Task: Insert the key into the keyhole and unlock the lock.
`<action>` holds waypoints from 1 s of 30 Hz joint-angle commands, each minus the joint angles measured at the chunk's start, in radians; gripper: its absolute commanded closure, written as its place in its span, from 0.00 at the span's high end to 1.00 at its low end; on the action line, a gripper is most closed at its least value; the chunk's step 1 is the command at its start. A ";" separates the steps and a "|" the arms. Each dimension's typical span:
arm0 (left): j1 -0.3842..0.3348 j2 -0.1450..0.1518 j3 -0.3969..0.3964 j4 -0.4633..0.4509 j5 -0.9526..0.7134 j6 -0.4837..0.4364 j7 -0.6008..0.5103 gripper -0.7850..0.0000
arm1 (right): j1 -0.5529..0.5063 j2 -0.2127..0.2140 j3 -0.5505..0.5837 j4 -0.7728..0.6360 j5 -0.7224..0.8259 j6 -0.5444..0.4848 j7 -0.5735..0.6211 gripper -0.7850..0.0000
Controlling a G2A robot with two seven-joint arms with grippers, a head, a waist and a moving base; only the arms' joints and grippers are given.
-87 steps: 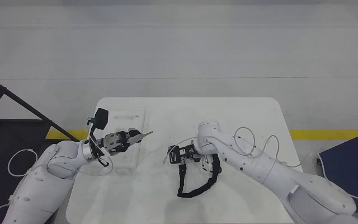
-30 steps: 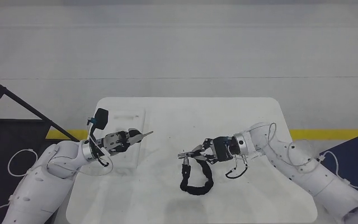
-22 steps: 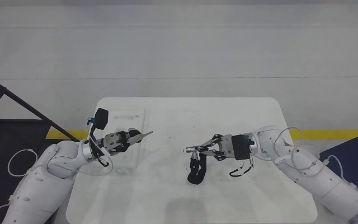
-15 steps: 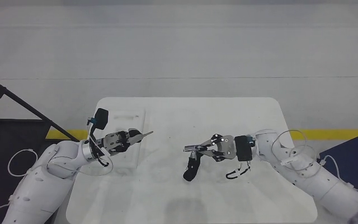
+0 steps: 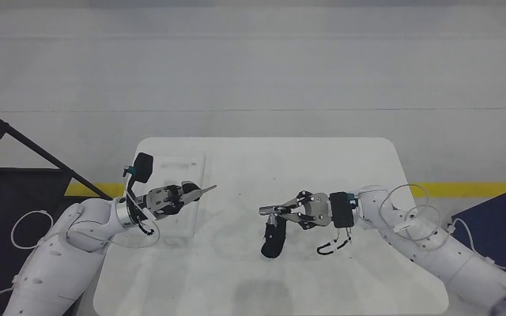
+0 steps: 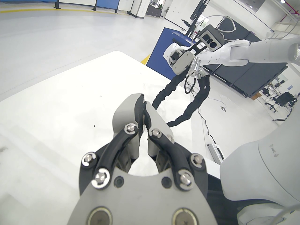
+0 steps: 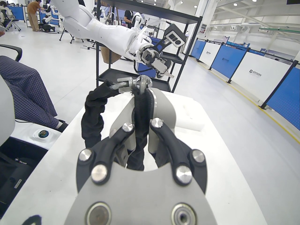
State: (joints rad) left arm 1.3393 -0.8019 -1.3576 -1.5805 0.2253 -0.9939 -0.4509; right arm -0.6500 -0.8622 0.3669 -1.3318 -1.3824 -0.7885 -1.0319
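Holding lock (image 5: 273, 237) up, clamped in right gripper (image 5: 277, 211), keyhole (image 6: 191, 72) toward key (image 5: 207, 189) pinched in left gripper (image 5: 190, 193), well apart; next, probably closing gap with key tip aligned.

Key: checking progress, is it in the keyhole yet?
Out. The key sits in the left gripper, apart from the lock in the right gripper; its keyhole shows empty.

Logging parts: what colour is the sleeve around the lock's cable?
Black; the sleeve shows best in the left wrist view.
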 commanded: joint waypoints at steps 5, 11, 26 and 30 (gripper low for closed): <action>0.000 0.000 0.000 0.000 0.000 0.000 0.000 0.00 | -0.019 -0.004 -0.002 -0.031 0.037 -0.002 0.002 0.00; 0.000 0.000 0.000 0.000 0.000 0.000 0.000 0.00 | -0.022 -0.031 -0.025 -0.085 0.194 -0.095 0.095 0.00; 0.000 0.000 0.000 0.000 0.000 0.000 0.000 0.00 | -0.008 -0.120 -0.055 -0.004 0.483 -0.224 0.224 0.00; 0.000 0.000 0.000 0.000 0.000 0.000 0.000 0.00 | -0.008 -0.136 -0.072 0.056 0.494 -0.224 0.224 0.00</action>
State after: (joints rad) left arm 1.3393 -0.8019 -1.3576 -1.5805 0.2253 -0.9939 -0.4509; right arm -0.6564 -0.9959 0.2961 -1.2862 -0.8926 -1.0123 -0.8081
